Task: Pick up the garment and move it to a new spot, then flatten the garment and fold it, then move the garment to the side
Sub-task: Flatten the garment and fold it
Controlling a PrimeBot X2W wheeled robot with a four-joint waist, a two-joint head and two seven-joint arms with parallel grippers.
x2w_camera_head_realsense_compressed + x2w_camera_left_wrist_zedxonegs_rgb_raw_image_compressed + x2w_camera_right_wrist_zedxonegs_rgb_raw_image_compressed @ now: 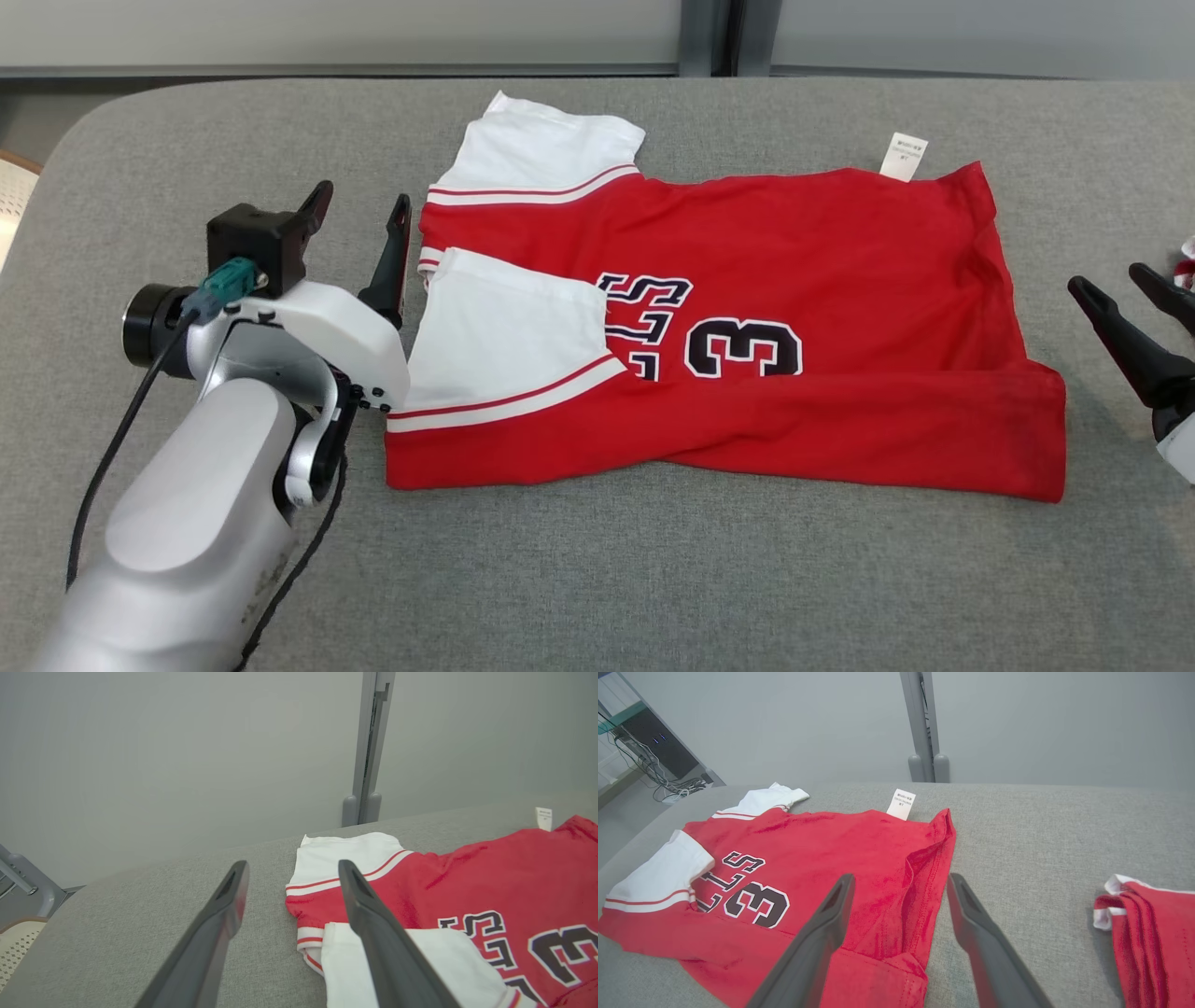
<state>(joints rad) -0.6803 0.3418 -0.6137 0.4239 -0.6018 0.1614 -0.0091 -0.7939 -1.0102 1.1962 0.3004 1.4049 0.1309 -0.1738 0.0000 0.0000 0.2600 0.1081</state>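
The garment (747,308) is a red jersey with white sleeves and a dark number 3. It lies partly folded in the middle of the grey table (597,579), its near edge turned over and a white tag (903,155) sticking out at the far edge. My left gripper (362,198) stands open just left of the sleeves, nothing between its fingers; in the left wrist view the left gripper (292,864) hovers beside the garment (467,882). My right gripper (1104,276) stands open right of the hem. The right gripper (901,877) is above the bare table just right of the garment (808,849).
A second red cloth (1148,924) lies folded at the table's right side, and its edge (1187,261) peeks in behind my right gripper. A pale perforated chair (14,196) stands off the table's left corner. A grey wall with a post (369,746) backs the table.
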